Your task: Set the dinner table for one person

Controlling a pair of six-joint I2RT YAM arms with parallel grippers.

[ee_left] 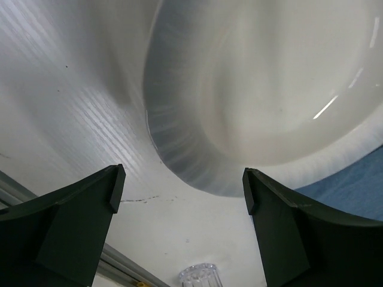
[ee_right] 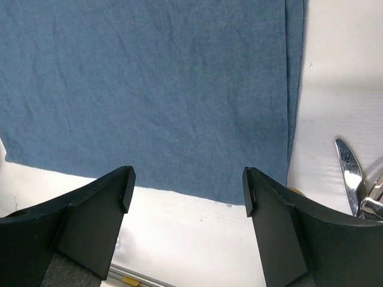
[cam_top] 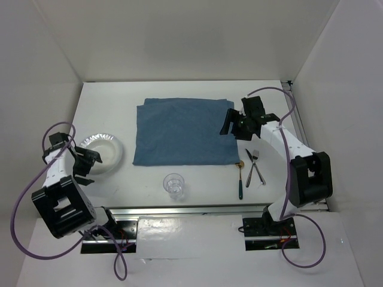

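The white dinner table (cam_top: 108, 101) holds a blue cloth placemat (cam_top: 182, 131) at its middle. A white plate (cam_top: 108, 150) lies to the left of the cloth. A clear glass (cam_top: 174, 185) stands near the front edge. A knife and fork (cam_top: 255, 164) and a dark-handled spoon (cam_top: 240, 179) lie to the right of the cloth. My left gripper (cam_top: 90, 166) is open and empty at the plate's near rim; the plate (ee_left: 263, 89) takes up the upper right of the left wrist view. My right gripper (cam_top: 226, 124) is open and empty above the placemat's (ee_right: 149, 84) right edge.
A metal rail (cam_top: 191, 209) runs along the table's front edge. White walls enclose the table on the left, back and right. In the left wrist view the glass (ee_left: 200, 276) shows low between the fingers. The cutlery tips (ee_right: 353, 173) show at the right in the right wrist view.
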